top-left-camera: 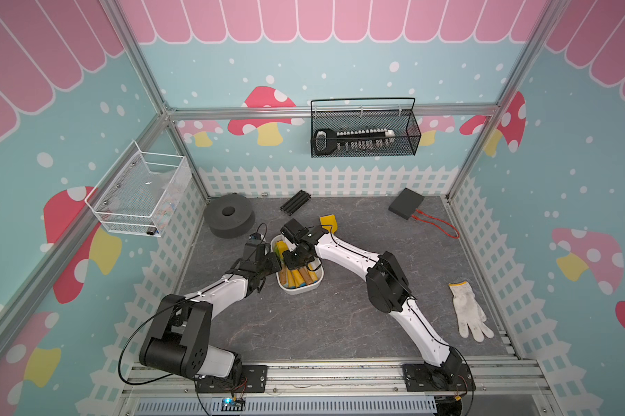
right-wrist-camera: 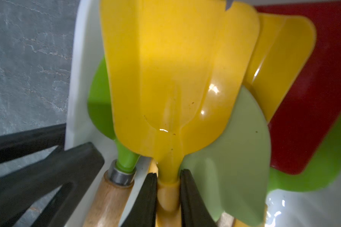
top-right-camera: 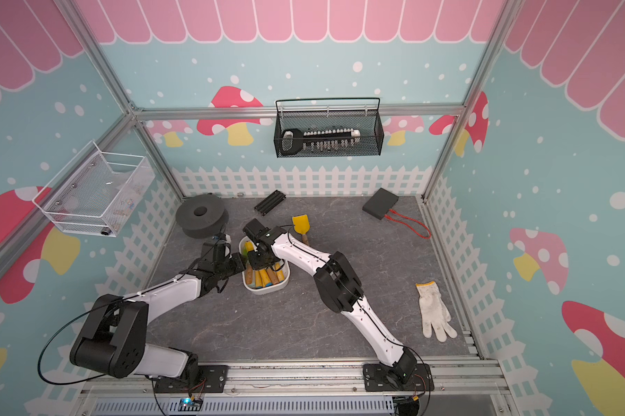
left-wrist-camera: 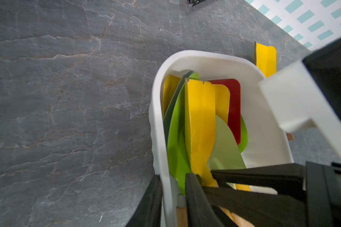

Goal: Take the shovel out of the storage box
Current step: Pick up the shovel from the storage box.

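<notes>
The white storage box [top-left-camera: 300, 290] [top-right-camera: 268, 290] sits mid-table, packed with several toy shovels with yellow, green and red blades. My right gripper [right-wrist-camera: 168, 176] [top-left-camera: 295, 264] reaches down into the box and is shut on the neck of the top yellow shovel [right-wrist-camera: 175, 68] [left-wrist-camera: 200, 121], just above its handle. That shovel still lies among the others inside the box. My left gripper [left-wrist-camera: 173, 182] [top-left-camera: 273, 264] is clamped on the box's left wall [left-wrist-camera: 158, 110], with one finger outside and one inside. The arms hide much of the box in both top views.
Another yellow shovel [top-left-camera: 329, 222] [top-right-camera: 301, 224] lies on the table just behind the box. A black foam ring [top-left-camera: 228, 215], a black ridged bar [top-left-camera: 295, 202], a black case with red cable [top-left-camera: 406, 203] and a white glove [top-left-camera: 469, 311] lie around. Wire baskets [top-left-camera: 365, 133] [top-left-camera: 142, 194] hang on the walls.
</notes>
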Robot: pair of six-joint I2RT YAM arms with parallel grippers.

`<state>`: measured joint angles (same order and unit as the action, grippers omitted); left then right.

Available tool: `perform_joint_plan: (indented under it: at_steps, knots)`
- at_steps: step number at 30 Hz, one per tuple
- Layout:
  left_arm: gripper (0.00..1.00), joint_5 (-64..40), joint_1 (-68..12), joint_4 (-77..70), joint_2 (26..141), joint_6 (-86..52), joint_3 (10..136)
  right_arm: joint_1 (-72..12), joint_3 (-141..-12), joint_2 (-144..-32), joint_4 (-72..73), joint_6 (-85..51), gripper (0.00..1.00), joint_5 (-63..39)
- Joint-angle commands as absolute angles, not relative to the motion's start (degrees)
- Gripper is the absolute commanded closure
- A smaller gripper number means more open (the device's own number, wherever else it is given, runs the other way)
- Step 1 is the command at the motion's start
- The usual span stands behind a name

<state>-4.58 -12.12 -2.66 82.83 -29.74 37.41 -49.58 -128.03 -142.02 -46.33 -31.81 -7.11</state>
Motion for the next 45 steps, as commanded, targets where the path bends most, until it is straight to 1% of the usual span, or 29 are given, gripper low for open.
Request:
perform_joint_plan:
  at_steps: [1, 12, 15, 22, 30, 38, 45]
  knots:
    - [0.75, -4.9, -12.1, -3.9, 81.8, -28.7, 37.8, -50.1, -128.1, -141.8, -46.9, -31.4, 0.84, -6.8]
    - [0.75, -5.0, -12.1, -3.8, 81.7, -28.7, 37.8, -49.3, -127.9, -139.2, -45.4, -32.1, 0.86, -7.7]
    - [0.77, -5.0, -12.1, -3.9, 81.7, -28.6, 37.8, -48.9, -127.4, -138.3, -45.2, -32.1, 0.86, -7.3]
    - [0.78, -4.8, -12.1, -4.0, 81.8, -28.5, 37.8, -47.9, -124.7, -134.8, -43.1, -32.3, 0.86, -6.6]
    - [0.79, -4.9, -12.0, -3.8, 81.7, -28.3, 37.8, -47.0, -124.5, -132.7, -43.1, -32.1, 0.85, -7.1]
    - [0.78, -4.6, -12.0, -3.7, 81.4, -28.1, 37.7, -45.4, -123.6, -129.3, -43.1, -31.1, 0.85, -6.6]
    - [0.77, -5.3, -12.1, -3.2, 81.8, -27.7, 38.1, -42.7, -120.1, -125.7, -43.1, -30.0, 0.85, -6.0]
